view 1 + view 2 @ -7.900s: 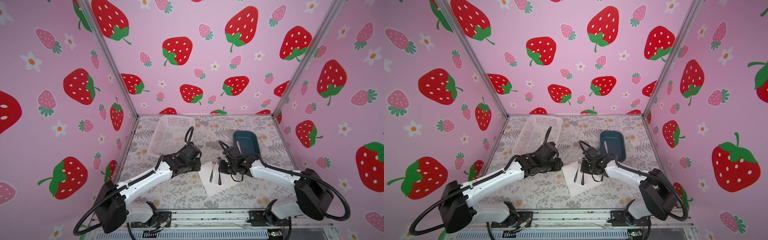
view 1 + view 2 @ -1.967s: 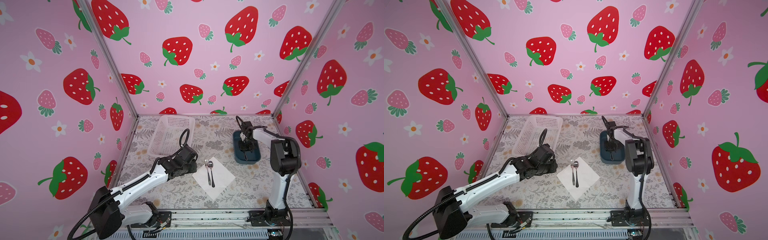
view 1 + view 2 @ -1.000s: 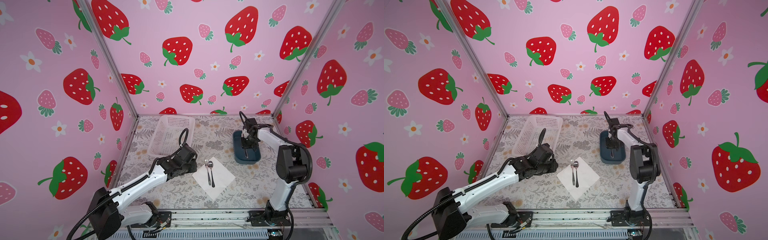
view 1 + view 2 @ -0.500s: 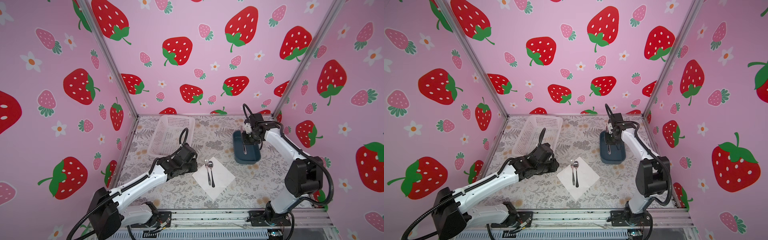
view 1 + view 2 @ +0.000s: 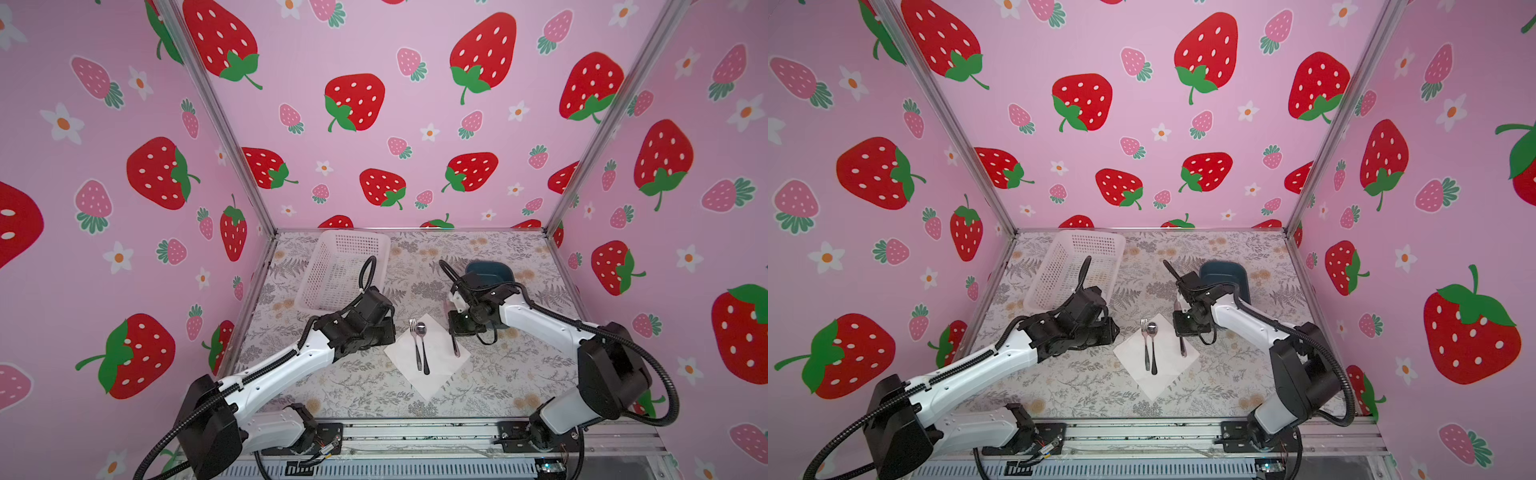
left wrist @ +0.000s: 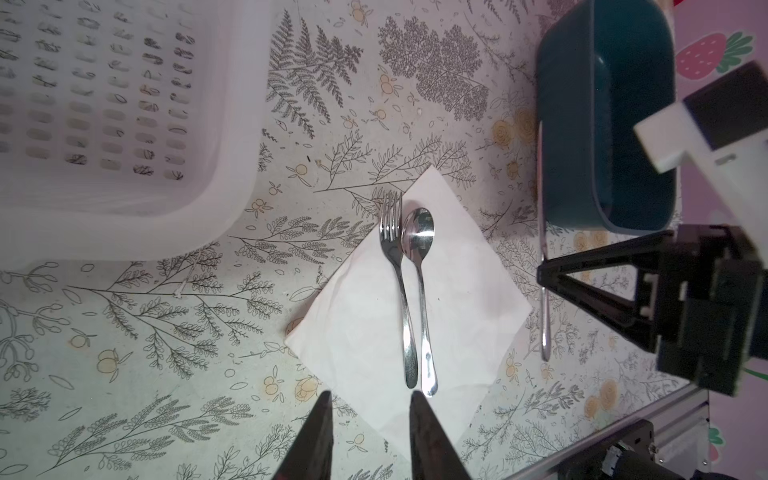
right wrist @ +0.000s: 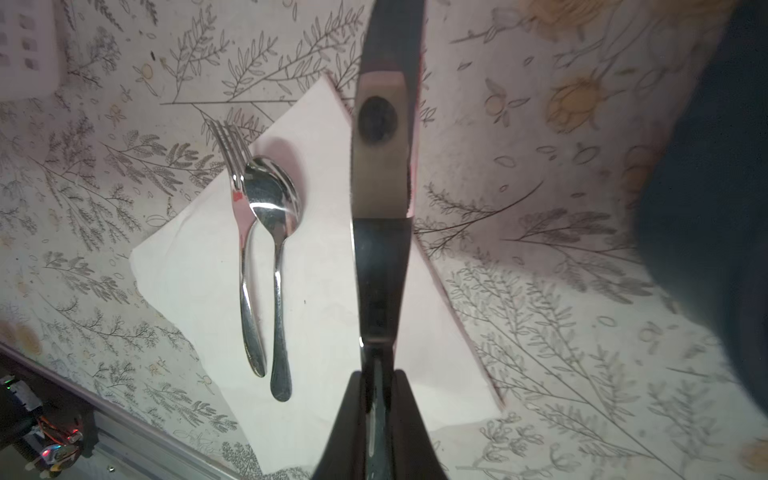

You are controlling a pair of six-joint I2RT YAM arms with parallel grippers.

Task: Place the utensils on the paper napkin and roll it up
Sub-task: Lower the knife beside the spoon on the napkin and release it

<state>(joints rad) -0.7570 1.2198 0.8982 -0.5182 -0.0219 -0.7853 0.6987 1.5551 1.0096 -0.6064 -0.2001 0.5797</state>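
The white paper napkin (image 5: pixel 434 370) (image 6: pixel 357 328) lies as a diamond on the floral table. A fork (image 5: pixel 415 345) (image 6: pixel 397 274) and a spoon (image 5: pixel 423 347) (image 6: pixel 422 286) lie side by side on it, heads toward the back. My right gripper (image 5: pixel 459 330) (image 7: pixel 378 382) is shut on a metal knife (image 5: pixel 456 347) (image 7: pixel 380 249), which hangs over the napkin's right part, parallel to the spoon. My left gripper (image 5: pixel 388 330) (image 6: pixel 370 399) hovers at the napkin's left corner, open and holding nothing.
A white perforated basket (image 5: pixel 322 266) (image 6: pixel 232 174) stands at the back left. A dark blue tub (image 5: pixel 492 269) (image 6: pixel 573 124) sits behind my right gripper. Pink strawberry walls close in three sides, and a metal rail (image 5: pixel 415 432) runs along the front edge.
My right arm has swung from the blue tub down to the napkin, carrying the knife. The left arm, fork, spoon and napkin have not moved.
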